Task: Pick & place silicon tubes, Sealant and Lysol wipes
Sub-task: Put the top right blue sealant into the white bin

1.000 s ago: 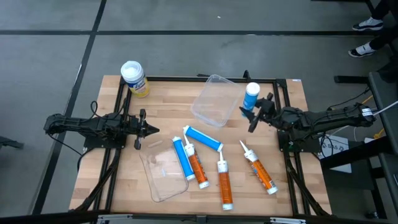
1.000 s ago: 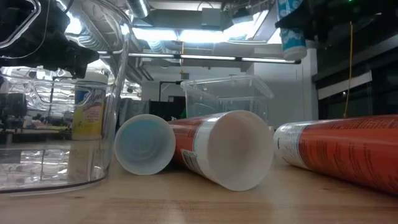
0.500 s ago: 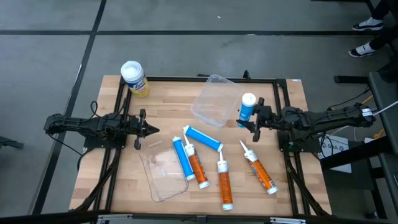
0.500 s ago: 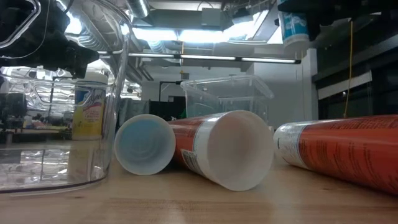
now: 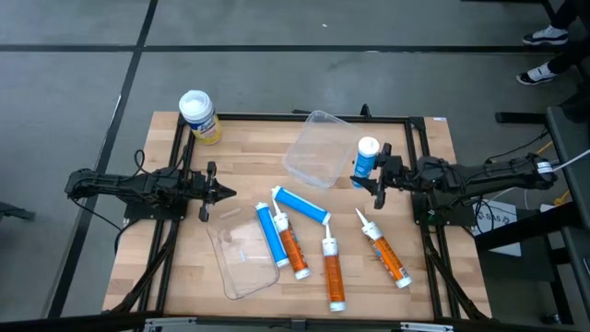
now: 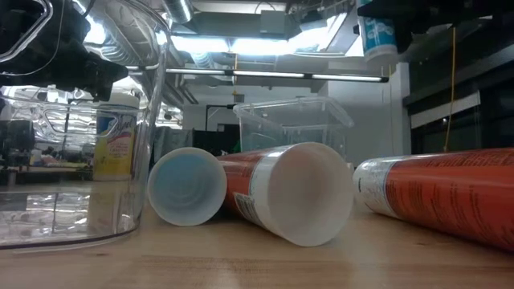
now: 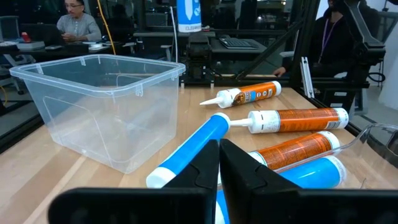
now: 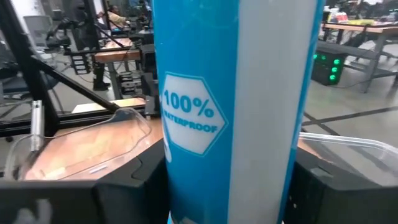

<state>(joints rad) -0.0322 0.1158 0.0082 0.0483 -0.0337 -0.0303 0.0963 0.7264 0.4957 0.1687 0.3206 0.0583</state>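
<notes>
Right gripper pinches an upright blue tube held above the tabletop's right side, just beside the clear bin. Left gripper rests pressed together near the left edge. Lysol wipes stand at the far left corner.

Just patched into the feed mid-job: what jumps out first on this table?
The right gripper holds a blue tube upright in the air beside the clear bin at the table's far side. Five more tubes, blue and orange, lie scattered across the table's middle. The yellow Lysol wipes stand alone at the far left corner, while the left gripper waits shut near a second clear bin.
</notes>
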